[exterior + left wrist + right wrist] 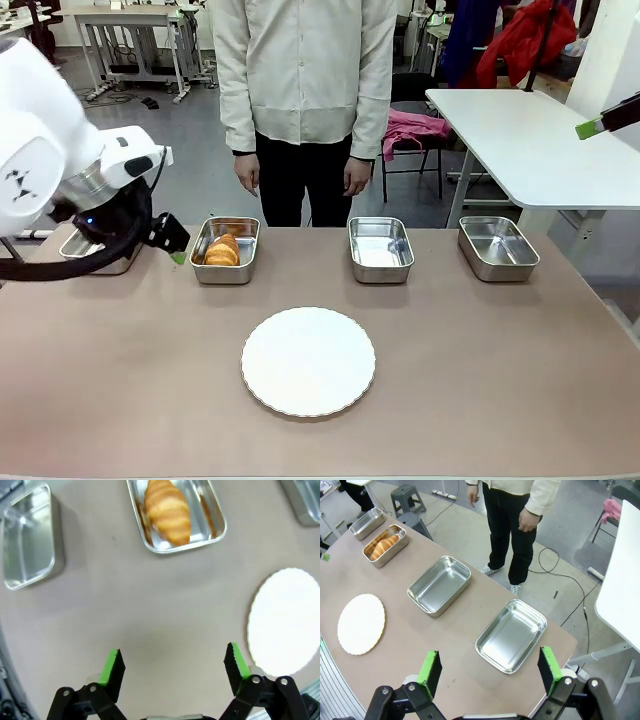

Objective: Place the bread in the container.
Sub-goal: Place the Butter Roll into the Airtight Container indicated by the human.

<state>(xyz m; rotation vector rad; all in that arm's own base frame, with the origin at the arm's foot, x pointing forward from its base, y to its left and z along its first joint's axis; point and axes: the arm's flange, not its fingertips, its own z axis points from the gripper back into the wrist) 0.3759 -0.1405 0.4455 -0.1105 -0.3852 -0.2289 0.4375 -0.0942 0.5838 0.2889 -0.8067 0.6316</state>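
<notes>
Croissant (167, 511) sits inside its steel pan (216, 526) and both the left gripper (174, 664) and right gripper (489, 669) hang wide apart and empty, so honestly the only risk looks like an arm clipping that pan's rim.

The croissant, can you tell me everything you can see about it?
The croissant is golden-brown with a glossy crust and ridges running across it, fat in the middle and narrower at its ends. It lies inside a shiny steel pan, second from the robot's left in a row of four, resting on the pan's bottom and filling much of it. Nothing grips it: the left claw is open above the bare table, away from it.
</notes>
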